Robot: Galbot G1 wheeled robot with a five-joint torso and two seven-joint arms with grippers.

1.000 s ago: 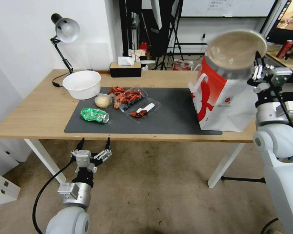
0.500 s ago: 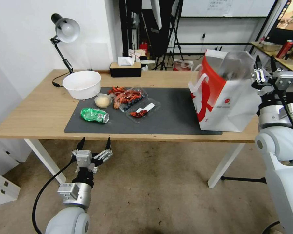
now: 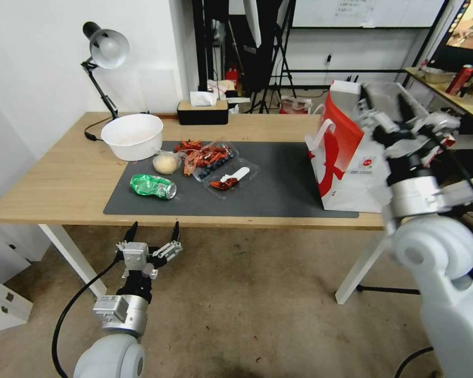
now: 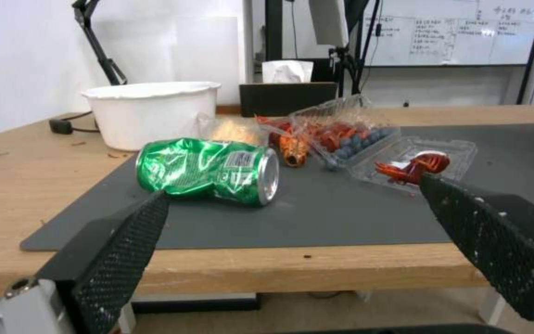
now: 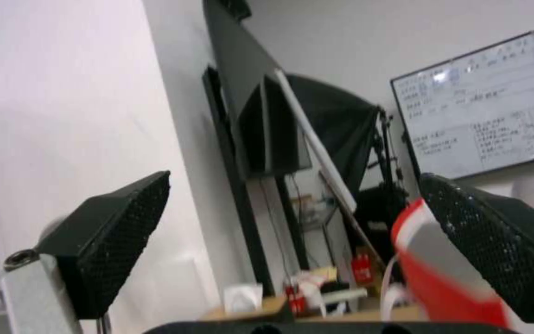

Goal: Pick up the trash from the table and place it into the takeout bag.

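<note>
On the dark mat (image 3: 278, 184) of the table (image 3: 63, 178) lie a crushed green can (image 3: 153, 186) (image 4: 208, 170), a small clear tub of beige food (image 3: 165, 164) and clear plastic trays of red shells (image 3: 207, 156) (image 4: 335, 134). The takeout bag (image 3: 347, 157) (image 5: 440, 273) stands upright at the mat's right end. My right gripper (image 3: 384, 105) (image 5: 293, 182) hovers at the bag's open top, open and empty. Below the table's front edge, my left gripper (image 3: 152, 231) (image 4: 295, 189) stays open and faces the can.
A large white bowl (image 3: 132, 135) sits at the mat's back left corner. A desk lamp (image 3: 106, 50) and a tissue box (image 3: 202, 111) stand along the far edge. Tripods and a side shelf with a red can (image 3: 460, 79) are behind.
A second ago my right gripper held a beige bowl over the bag. The bowl dropped in, and the emptied gripper has swung left across the bag's top. The left arm stayed still.
</note>
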